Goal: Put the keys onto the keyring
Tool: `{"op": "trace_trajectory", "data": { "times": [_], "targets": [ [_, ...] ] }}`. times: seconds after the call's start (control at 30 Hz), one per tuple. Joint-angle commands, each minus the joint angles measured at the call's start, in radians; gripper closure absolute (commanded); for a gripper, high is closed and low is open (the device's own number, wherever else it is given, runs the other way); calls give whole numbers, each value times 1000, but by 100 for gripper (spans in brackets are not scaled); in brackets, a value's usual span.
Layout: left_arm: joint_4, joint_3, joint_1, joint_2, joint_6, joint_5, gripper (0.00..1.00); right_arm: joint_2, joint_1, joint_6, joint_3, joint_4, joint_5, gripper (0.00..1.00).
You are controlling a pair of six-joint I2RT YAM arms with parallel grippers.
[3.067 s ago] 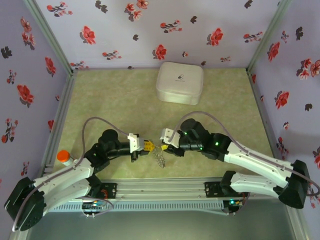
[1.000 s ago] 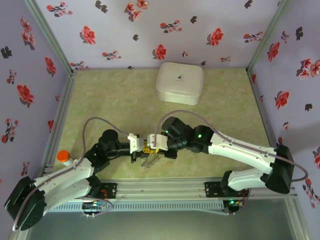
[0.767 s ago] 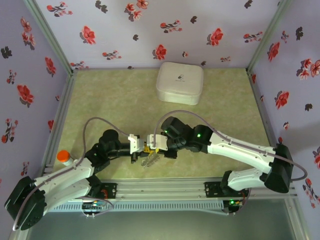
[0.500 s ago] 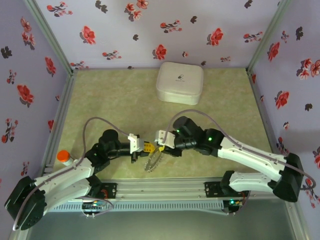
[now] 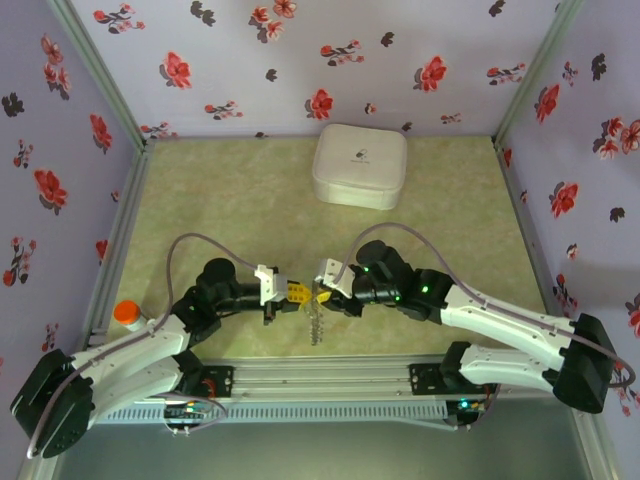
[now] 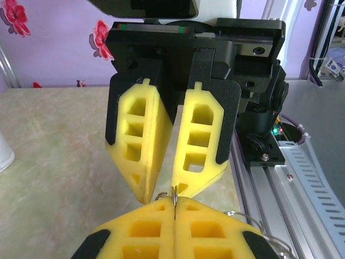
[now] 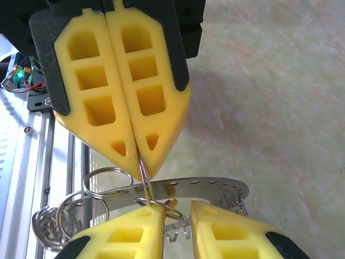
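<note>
In front of the white box, the left gripper is pinched tight on the keyring by its thin wire loop. The right gripper meets it there, fingers slightly apart.

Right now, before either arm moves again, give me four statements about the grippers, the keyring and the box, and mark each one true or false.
1. The left gripper is shut on a thin wire of the keyring. True.
2. The right gripper has its fingers pressed flat together. False: the right wrist view shows a gap between them.
3. The white box sits at the near edge, between the arm bases. False: it sits at the far side of the table, close to the back wall.
4. The two grippers face each other tip to tip, with the keyring where they meet. True.
</note>
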Motion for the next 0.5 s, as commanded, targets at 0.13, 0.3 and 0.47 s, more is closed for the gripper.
{"op": "trace_trajectory", "data": {
  "times": [0.13, 0.3, 0.47],
  "targets": [
    [55, 0, 5, -17, -16, 27, 100, -5, -2, -17, 19, -48, -38, 86],
    [52, 0, 6, -21, -12, 27, 100, -1, -2, -31, 33, -77, -59, 89],
    [50, -2, 6, -26, -10, 26, 100, 11, -2, -35, 48, -106, -64, 93]
  ]
}}
